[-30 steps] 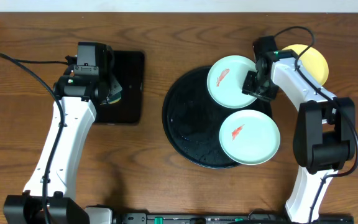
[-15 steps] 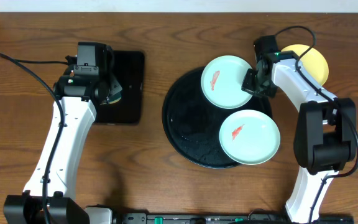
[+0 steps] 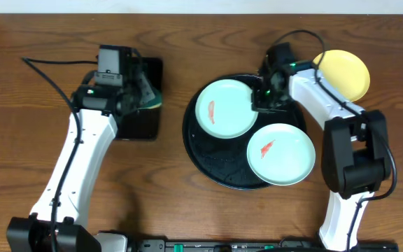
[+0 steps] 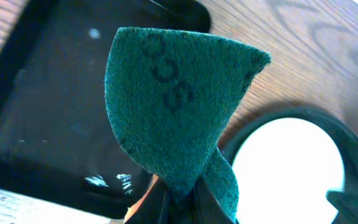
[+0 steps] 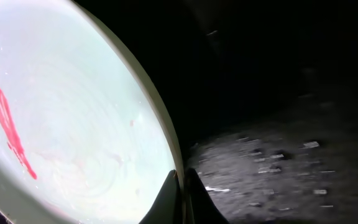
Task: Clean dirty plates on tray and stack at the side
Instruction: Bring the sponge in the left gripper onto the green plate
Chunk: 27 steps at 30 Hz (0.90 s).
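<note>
My right gripper [image 3: 261, 98] is shut on the right rim of a mint-blue plate [image 3: 224, 108] with a red smear, over the back of the round black tray [image 3: 205, 157]. The right wrist view shows the fingertips [image 5: 182, 186] pinching that plate's [image 5: 73, 124] edge above the tray floor [image 5: 278, 124]. A second smeared mint plate [image 3: 280, 154] lies at the tray's front right. A yellow plate [image 3: 341, 75] rests on the table at the back right. My left gripper [image 3: 142, 87] is shut on a green scouring pad [image 4: 173, 106], held above the rectangular tray.
The small rectangular black tray [image 3: 140, 122] lies left of the round one, under my left gripper. In the left wrist view its dark floor [image 4: 48, 112] is on the left, and the round tray's rim [image 4: 347, 143] and held plate [image 4: 284, 168] are on the right.
My right gripper shut on the back mint plate's rim and moved it left toward the tray's middle. My left arm shifted right with the pad.
</note>
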Available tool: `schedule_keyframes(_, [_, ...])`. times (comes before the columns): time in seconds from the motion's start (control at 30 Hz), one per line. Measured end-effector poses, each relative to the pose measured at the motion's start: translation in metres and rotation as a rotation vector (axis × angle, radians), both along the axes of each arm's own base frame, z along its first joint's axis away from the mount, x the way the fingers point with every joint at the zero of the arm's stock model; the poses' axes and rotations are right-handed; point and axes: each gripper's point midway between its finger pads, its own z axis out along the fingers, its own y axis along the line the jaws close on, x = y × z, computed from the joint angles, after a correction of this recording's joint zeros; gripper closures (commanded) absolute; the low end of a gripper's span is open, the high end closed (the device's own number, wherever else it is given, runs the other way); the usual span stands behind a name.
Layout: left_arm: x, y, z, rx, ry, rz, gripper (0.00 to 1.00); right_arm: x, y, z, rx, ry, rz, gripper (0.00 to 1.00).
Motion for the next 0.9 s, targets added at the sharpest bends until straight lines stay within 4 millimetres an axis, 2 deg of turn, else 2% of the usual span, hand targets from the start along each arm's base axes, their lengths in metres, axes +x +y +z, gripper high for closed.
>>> schedule_keyframes(0.17, [-0.001,-0.031,-0.01,-0.016,0.022,-0.065,0.92,-0.012,0.013,-0.001,-0.008,0.017,0.056,0.99])
schedule_keyframes(0.33, [0.006,-0.067,-0.031,-0.036,0.041,-0.125,0.92,-0.012,0.011,-0.004,-0.074,0.0,0.064,0.99])
schedule_keyframes(0.6, [0.017,-0.15,-0.07,-0.118,0.034,-0.294,0.92,-0.01,0.005,-0.005,-0.114,-0.007,0.035,0.99])
schedule_keyframes(0.7, [0.016,-0.171,-0.081,-0.132,0.031,-0.338,0.92,-0.009,0.004,-0.005,-0.116,-0.008,0.032,0.99])
schedule_keyframes(0.8, [0.014,-0.185,-0.097,-0.132,0.05,-0.368,0.92,-0.009,0.003,-0.005,-0.12,-0.009,0.031,0.99])
schedule_keyframes(0.9, [0.01,-0.187,-0.115,-0.131,0.094,-0.36,0.92,-0.009,0.003,-0.005,-0.122,-0.01,0.031,0.99])
